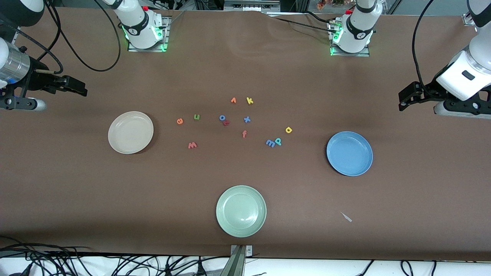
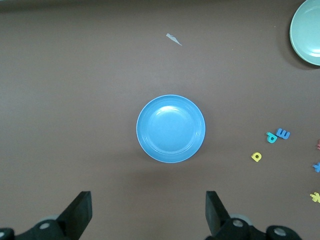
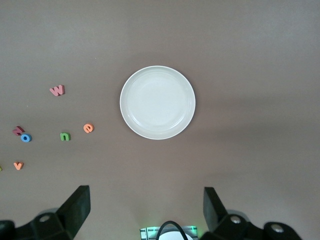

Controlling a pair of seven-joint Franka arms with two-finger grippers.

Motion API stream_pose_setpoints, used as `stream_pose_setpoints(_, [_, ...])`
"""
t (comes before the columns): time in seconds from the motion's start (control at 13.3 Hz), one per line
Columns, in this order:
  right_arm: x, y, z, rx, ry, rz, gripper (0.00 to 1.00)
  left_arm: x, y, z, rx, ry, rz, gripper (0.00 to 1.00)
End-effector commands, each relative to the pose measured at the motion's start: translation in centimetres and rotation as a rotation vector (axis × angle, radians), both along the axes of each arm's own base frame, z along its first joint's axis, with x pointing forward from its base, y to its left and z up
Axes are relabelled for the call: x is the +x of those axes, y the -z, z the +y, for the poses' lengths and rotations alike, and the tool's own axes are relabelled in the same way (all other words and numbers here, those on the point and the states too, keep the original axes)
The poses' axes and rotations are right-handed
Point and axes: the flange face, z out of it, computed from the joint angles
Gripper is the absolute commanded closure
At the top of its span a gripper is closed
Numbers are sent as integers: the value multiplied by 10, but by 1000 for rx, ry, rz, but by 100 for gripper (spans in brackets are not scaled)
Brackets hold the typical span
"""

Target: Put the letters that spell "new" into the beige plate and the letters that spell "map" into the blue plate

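Broadly, taking twelve o'clock on the front view as toward the arms' bases, the matte brown table [image 1: 245, 69] carries three smooth, round, shallow plates. The cream-beige plate [image 1: 130, 132] is at nine o'clock, the medium-blue plate [image 1: 349, 153] at three and the pale green plate [image 1: 241, 211] at six. All three are bare.

The right gripper [image 1: 76, 87] hangs over bare table at about ten o'clock of the cream-beige plate, jaws spread wide and holding nothing. The left gripper [image 1: 406, 96] hangs likewise, wide and empty, at about two o'clock of the medium-blue plate.

Between the plates lie tiny, flat foam letters. The orange e [image 1: 180, 121] and green n [image 1: 196, 117] sit side by side at three o'clock of the cream-beige plate, and the reddish-pink w [image 1: 192, 145] is toward four. All three are apart, and the right arm is clearly nearer.

The blue m [image 1: 270, 143] and teal-green p [image 1: 278, 141] touch at nine o'clock of the medium-blue plate, with the yellow a [image 1: 289, 130] near ten. These suit the left arm. The touching pair will probably need a careful, narrow pinch.
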Motion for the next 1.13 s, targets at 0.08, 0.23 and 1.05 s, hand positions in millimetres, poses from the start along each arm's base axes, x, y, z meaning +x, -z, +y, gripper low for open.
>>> stream_pose_setpoints(0.08, [1,-4,-3,2,-5,-2,0,0,-3,-1,-7,8,-5,0])
stream_pose_setpoints(0.23, [1,-4,-2,2,-7,-2,0,-1,-4,-2,-7,11,-5,0])
stream_pose_setpoints(1.05, [1,-3,1,7,-12,-1,0,0,17,-58,-10,97,67,0])
